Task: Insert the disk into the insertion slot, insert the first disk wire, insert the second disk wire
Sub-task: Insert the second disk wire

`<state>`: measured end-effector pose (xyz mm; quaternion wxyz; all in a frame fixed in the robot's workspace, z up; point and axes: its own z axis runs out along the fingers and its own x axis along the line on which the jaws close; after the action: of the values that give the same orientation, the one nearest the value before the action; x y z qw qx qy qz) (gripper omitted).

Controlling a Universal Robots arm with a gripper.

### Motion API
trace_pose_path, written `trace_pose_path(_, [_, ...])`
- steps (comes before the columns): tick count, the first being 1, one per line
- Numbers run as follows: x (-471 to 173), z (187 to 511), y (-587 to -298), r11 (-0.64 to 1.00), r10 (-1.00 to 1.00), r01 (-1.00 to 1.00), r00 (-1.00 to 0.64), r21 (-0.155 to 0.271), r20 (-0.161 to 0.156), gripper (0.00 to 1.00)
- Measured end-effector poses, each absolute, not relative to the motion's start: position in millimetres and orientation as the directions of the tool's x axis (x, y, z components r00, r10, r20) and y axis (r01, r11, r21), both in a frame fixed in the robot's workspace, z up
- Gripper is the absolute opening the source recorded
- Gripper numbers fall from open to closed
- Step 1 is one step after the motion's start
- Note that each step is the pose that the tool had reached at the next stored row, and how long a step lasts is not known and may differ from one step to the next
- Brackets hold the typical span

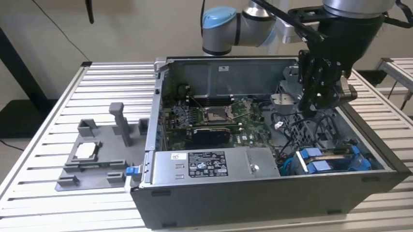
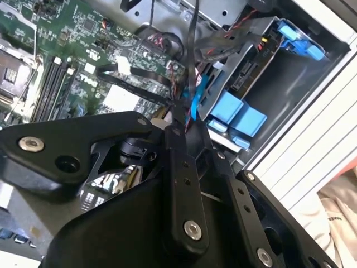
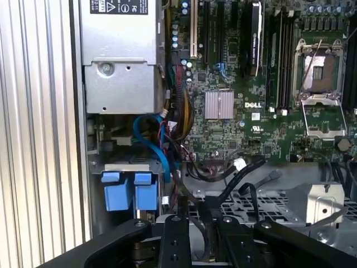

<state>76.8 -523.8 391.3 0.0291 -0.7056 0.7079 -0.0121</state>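
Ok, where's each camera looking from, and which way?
Exterior view: off the arm, high over the table, looking down into the open computer case; the arm and gripper hang in at the exterior view's right.
First wrist view: on the arm, facing down at the motherboard and power-supply box, gripper links in the foreground.
Second wrist view: on the arm, slanting past gripper links toward the motherboard.
All three share the disk in its blue carrier.
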Motion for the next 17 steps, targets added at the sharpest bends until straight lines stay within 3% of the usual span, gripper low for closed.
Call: trace_pose_path(17, [65,395,-521,-0.052,-0.998,-0.994,0.055,-0.100,-0.024,0.27])
